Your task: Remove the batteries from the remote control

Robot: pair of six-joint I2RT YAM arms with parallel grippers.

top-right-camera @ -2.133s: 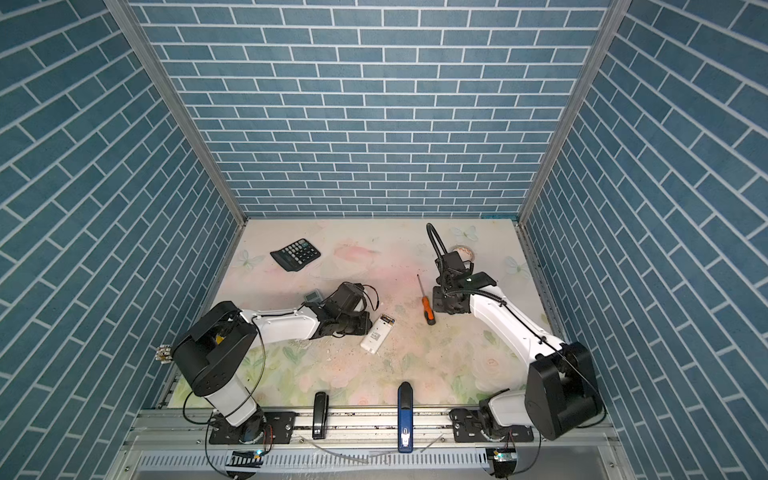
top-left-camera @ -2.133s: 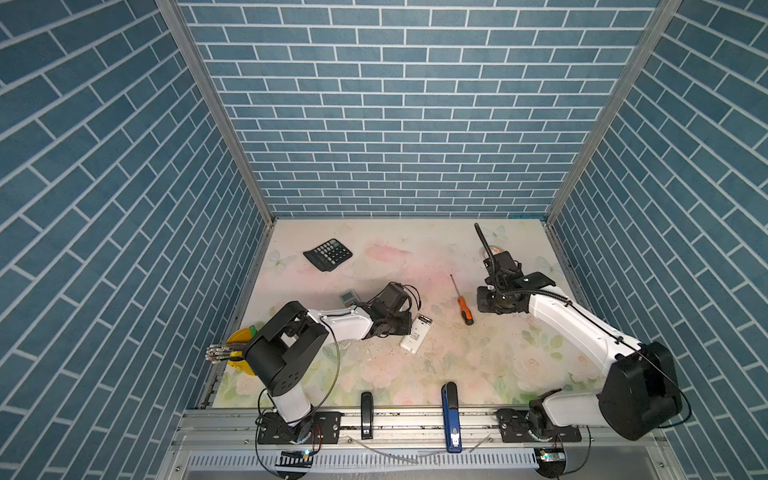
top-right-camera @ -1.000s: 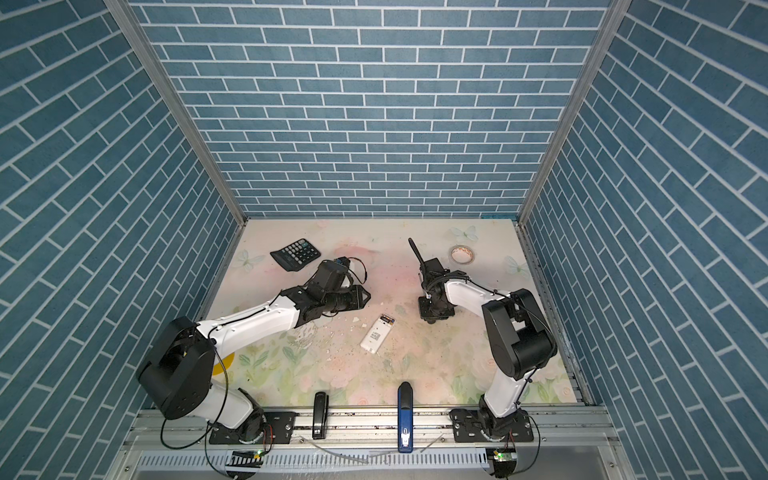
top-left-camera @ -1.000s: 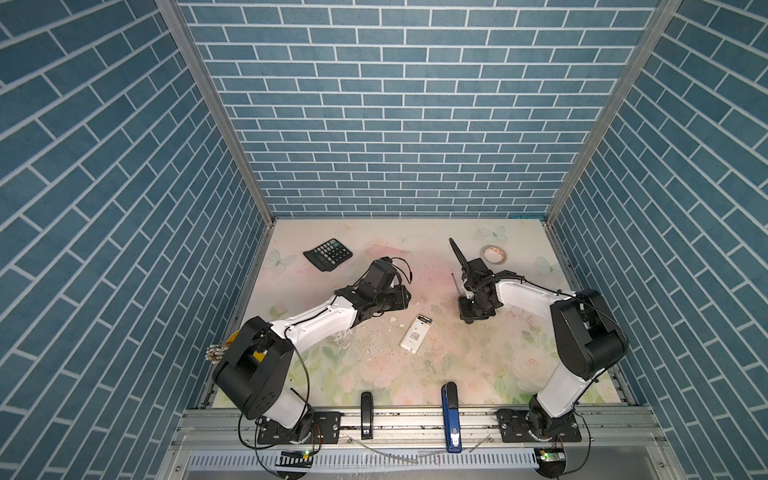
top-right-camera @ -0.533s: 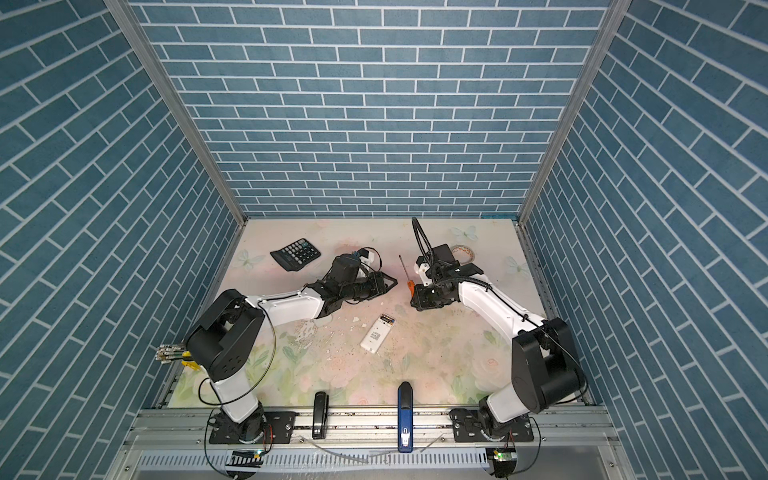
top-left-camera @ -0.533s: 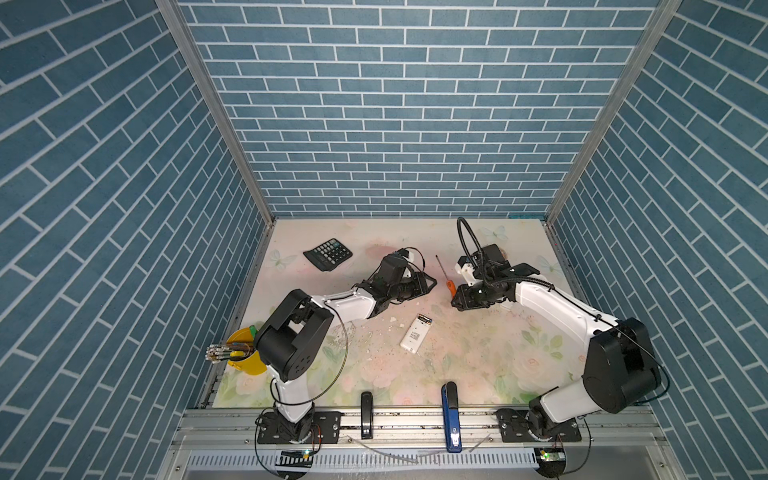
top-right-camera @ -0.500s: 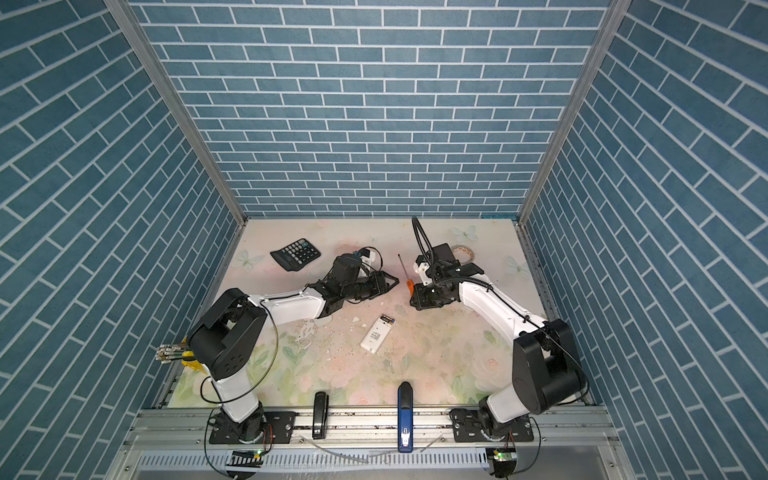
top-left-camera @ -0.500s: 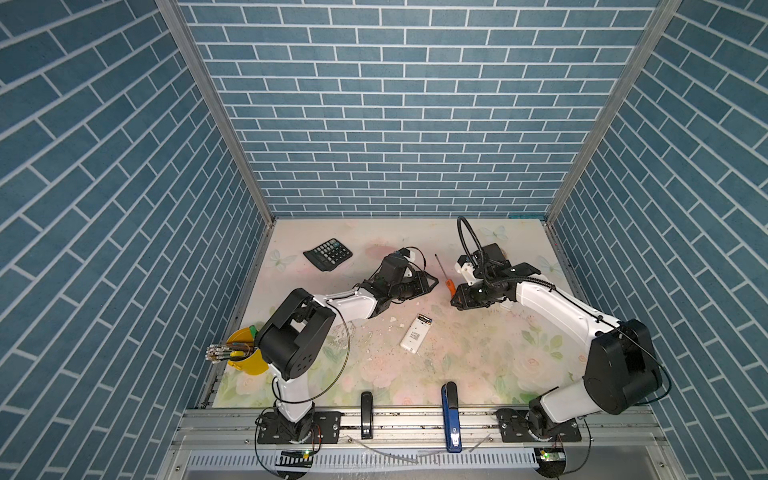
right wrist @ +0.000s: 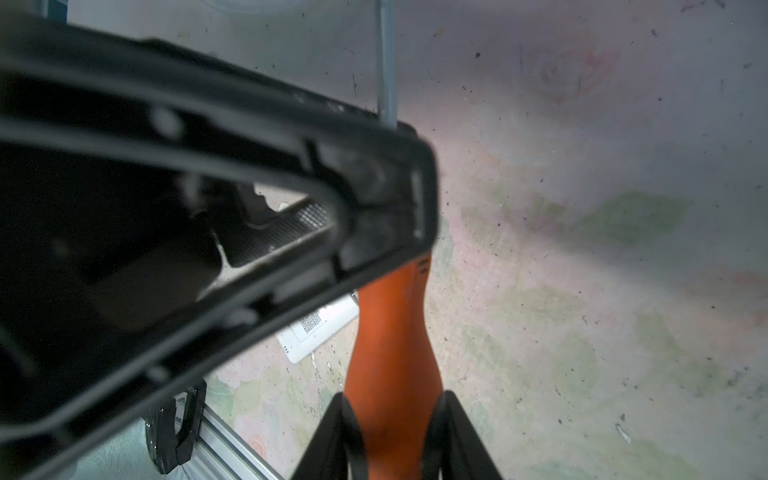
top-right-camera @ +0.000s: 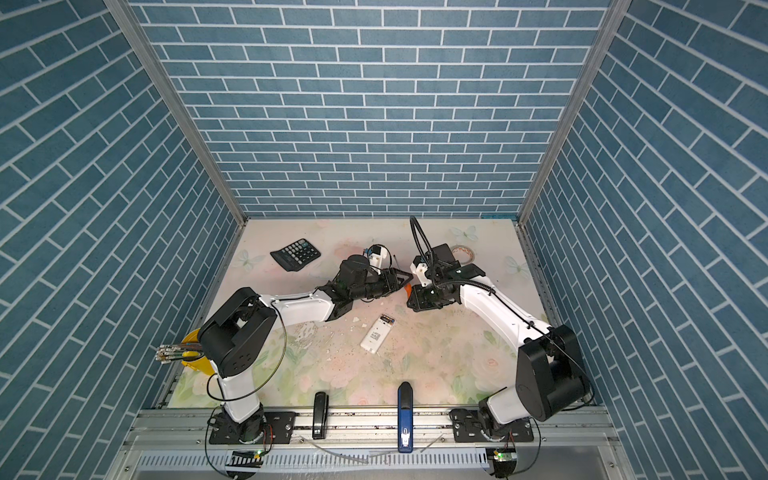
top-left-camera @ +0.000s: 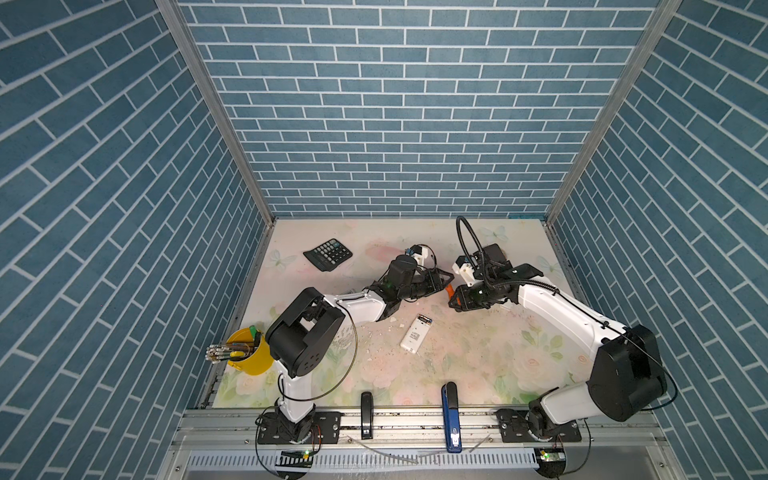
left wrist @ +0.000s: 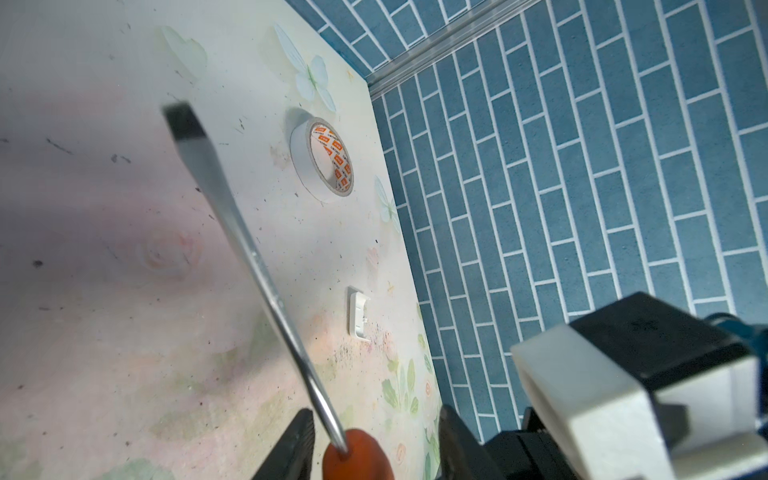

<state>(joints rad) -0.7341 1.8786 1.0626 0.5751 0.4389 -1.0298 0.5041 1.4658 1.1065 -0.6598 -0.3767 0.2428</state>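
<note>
The white remote control (top-left-camera: 414, 329) (top-right-camera: 377, 328) lies back up mid-table, compartment open, with the dark and gold batteries (top-left-camera: 424, 319) at its far end. My right gripper (top-left-camera: 452, 298) (right wrist: 395, 419) is shut on the orange handle of a screwdriver (right wrist: 392, 345) held above the table behind the remote. My left gripper (top-left-camera: 444, 279) (left wrist: 372, 436) is open; its fingers (left wrist: 296, 444) stand either side of the handle's front end (left wrist: 357, 457) with gaps. The steel shaft (left wrist: 249, 249) points toward the back. The white battery cover (left wrist: 358, 318) lies on the table past the right arm.
A calculator (top-left-camera: 328, 254) lies at the back left and a tape roll (left wrist: 324, 160) (top-right-camera: 463, 251) at the back right. A yellow cup of pens (top-left-camera: 249, 351) stands at the left edge. A black stapler (top-left-camera: 365, 409) and a blue one (top-left-camera: 451, 409) sit on the front edge.
Over the last second both grippers came together behind the remote, the right one bringing the screwdriver up off the table. In the last half second the left one moved right, up to the handle, while the right one barely moved.
</note>
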